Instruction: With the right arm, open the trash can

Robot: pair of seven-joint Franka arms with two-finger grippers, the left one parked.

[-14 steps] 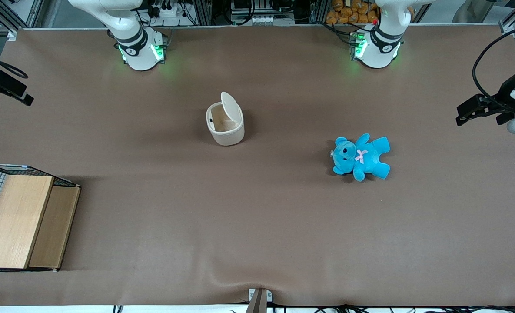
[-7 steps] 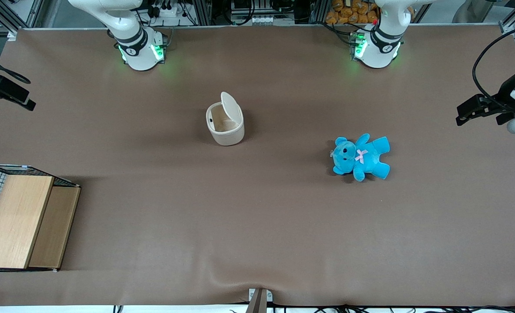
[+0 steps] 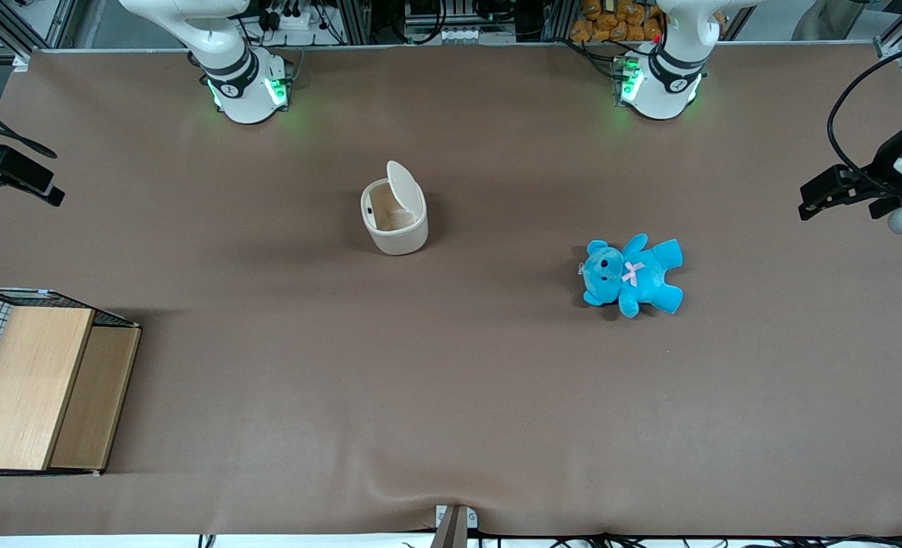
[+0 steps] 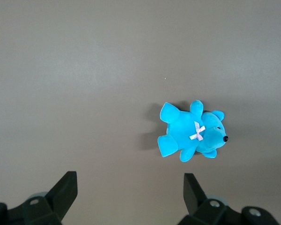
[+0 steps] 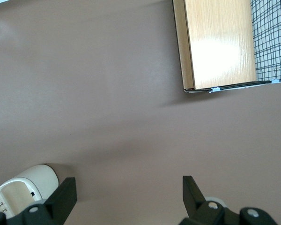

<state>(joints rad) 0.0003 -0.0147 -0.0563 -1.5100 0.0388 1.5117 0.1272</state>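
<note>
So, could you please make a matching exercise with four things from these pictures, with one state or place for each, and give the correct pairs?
Things:
1. trash can
2. teddy bear
3. wooden box
4. end effector

Descriptions:
A. lying flat, toward the parked arm's end of the table
B. open, up over the working arm's end of the table
C. lid raised, inside visible
D. nearest to the front camera, with wire mesh on one side

Pairs: 1-C, 2-A, 3-D, 4-B

The picture's edge cuts off the wooden box and the hand.
</note>
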